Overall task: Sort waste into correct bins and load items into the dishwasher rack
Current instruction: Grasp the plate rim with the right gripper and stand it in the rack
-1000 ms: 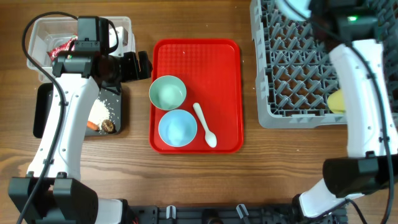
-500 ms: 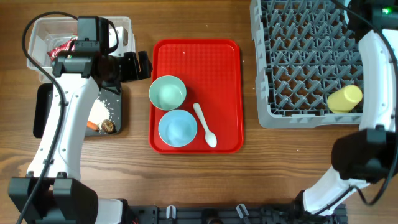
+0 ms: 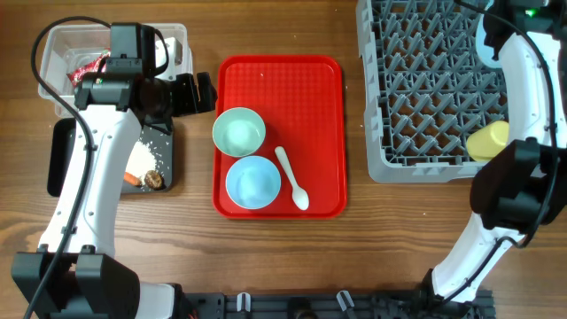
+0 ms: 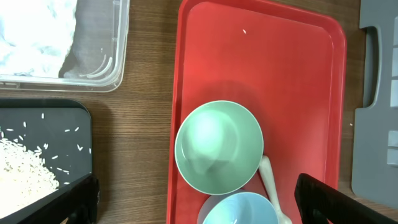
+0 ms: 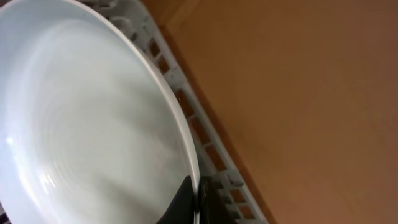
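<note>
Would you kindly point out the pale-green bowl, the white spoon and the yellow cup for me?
pale-green bowl [image 3: 238, 131], overhead view, centre of its inside.
white spoon [image 3: 290, 175], overhead view, middle of its handle.
yellow cup [image 3: 487, 140], overhead view, its visible side wall.

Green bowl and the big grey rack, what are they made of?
Green bowl: probably plastic or melamine, smooth with a soft shine. The even pale colour and gentle highlight suggest it, though glazed ceramic is possible.
Rack: moulded grey plastic with a dull finish. Its open grid and rows of pegs look cast in one piece.
</note>
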